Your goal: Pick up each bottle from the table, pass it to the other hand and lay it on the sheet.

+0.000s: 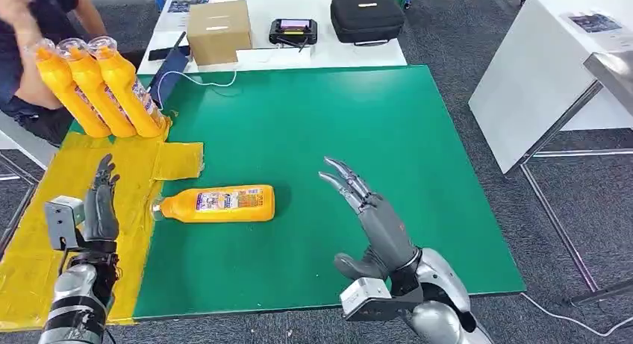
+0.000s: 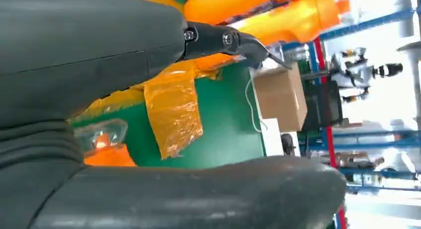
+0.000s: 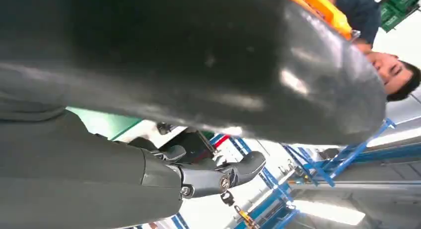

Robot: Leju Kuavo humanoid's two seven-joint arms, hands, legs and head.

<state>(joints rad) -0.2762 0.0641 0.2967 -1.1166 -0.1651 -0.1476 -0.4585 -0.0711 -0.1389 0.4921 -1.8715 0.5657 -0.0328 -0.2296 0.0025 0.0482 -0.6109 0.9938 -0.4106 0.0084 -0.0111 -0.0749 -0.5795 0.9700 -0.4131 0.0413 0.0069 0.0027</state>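
A: Bottle (image 1: 218,204) first: from the head view, one orange bottle lies on its side on the green mat (image 1: 358,142), its cap end just at the edge of the yellow sheet (image 1: 45,232), its body still on the green. Three more bottles (image 1: 97,86) stand together at the sheet's far corner, beside a person (image 1: 41,30) seated at the table's edge.

B: And the hands?

A: The right hand (image 1: 366,217) hovers over the mat to the bottle's right, fingers spread and holding nothing, apart from the bottle. The left hand (image 1: 99,206) is raised over the sheet, fingers straight and parted, also holding nothing.

B: So which step?

A: I judge it the start of a pick-up. The lying bottle is not yet on the sheet, and neither hand touches it.

B: The left wrist view?

A: That hand's grey thumb (image 2: 198,194) and a dark finger (image 2: 223,40) stand wide apart, nothing between them. Past them show the crumpled flap of sheet (image 2: 174,110), a clear bottle cap (image 2: 102,134) and the standing bottles' orange bodies.

B: The right wrist view?

A: Its own hand is close and dark, fingers uncurled around nothing; the person shows beyond.

B: Next move?

A: Probably the right hand must come across and down to the bottle's body and close around it, then lift it toward the left hand for the pass. A round bottle may roll if nudged.
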